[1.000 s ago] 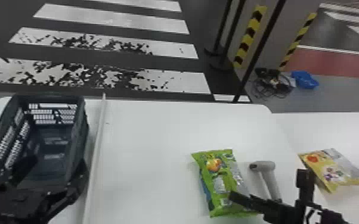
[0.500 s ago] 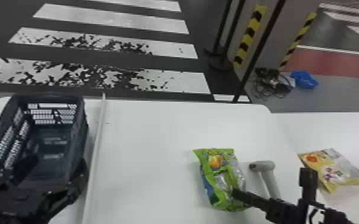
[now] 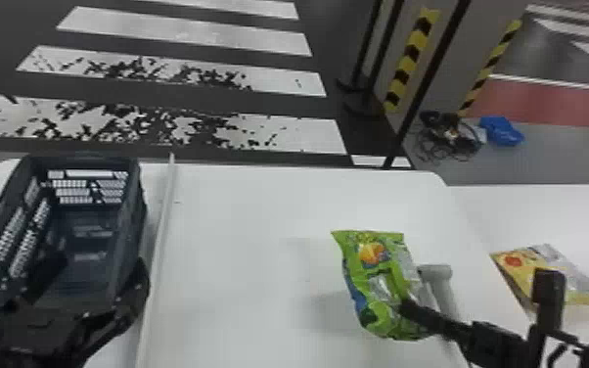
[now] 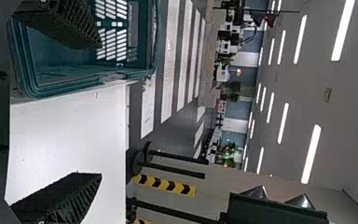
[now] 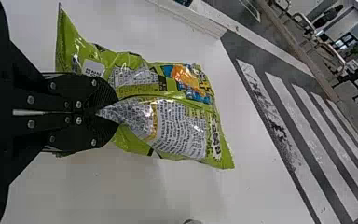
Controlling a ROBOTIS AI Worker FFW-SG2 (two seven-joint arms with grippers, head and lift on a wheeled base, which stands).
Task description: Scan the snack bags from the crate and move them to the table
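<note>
Spreading out before a floor with white crossing stripes, the white tabletop carries a dark plastic crate at left, where the left tool sits with its fingers apart. From the lower right, the right arm slants leftward, its tool pinched closed on the green snack bag, just left of the grey scanner. The bag's long axis runs mostly front to back, far end tipped slightly left, its fruit print facing the head camera.
</note>
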